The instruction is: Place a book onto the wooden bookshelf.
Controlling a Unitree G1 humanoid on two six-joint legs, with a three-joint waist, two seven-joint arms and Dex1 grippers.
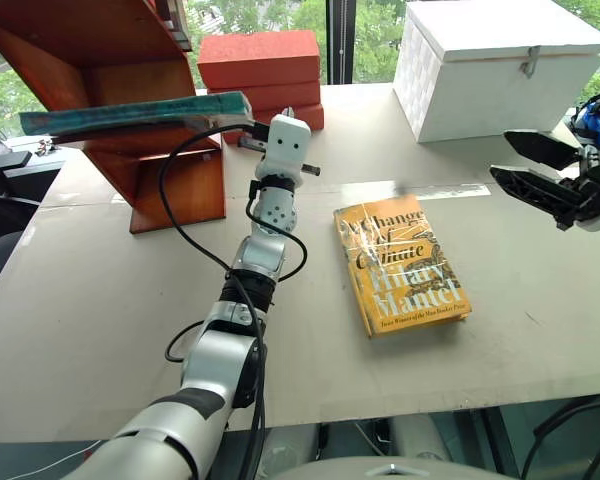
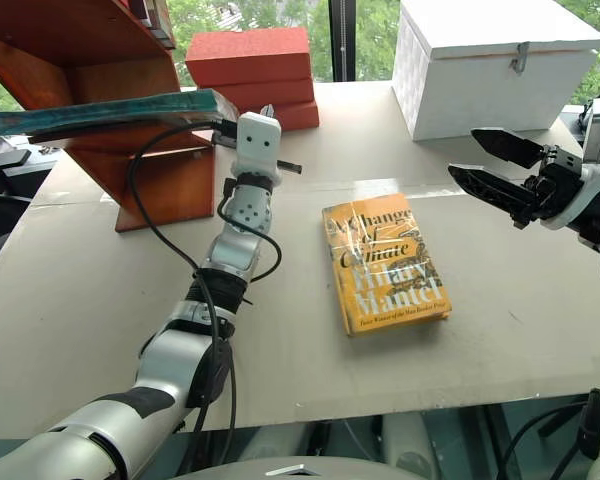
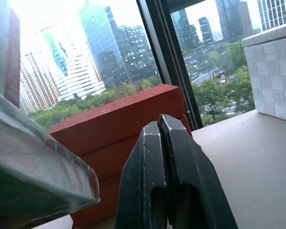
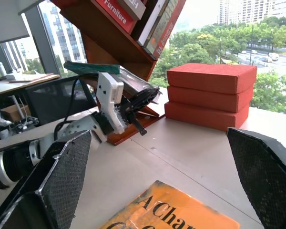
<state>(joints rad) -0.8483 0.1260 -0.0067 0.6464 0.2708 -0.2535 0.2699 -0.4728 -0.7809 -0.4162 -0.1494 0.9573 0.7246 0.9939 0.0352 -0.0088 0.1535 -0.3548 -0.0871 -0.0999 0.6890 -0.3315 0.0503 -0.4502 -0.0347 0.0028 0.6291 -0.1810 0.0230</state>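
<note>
One flat teal plastic-wrapped book [image 1: 130,113] lies on the reddish wooden bookshelf [image 1: 110,60]. Looks stiff, slippery; I'd pinch its edge. My left pincer [image 3: 164,143] is closed empty beside it, right pincer [image 2: 490,165] gaping.

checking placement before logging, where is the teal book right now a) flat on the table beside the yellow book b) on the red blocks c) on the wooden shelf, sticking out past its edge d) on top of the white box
c: the teal book lies on the wooden shelf, one end sticking out past its edge.
</note>
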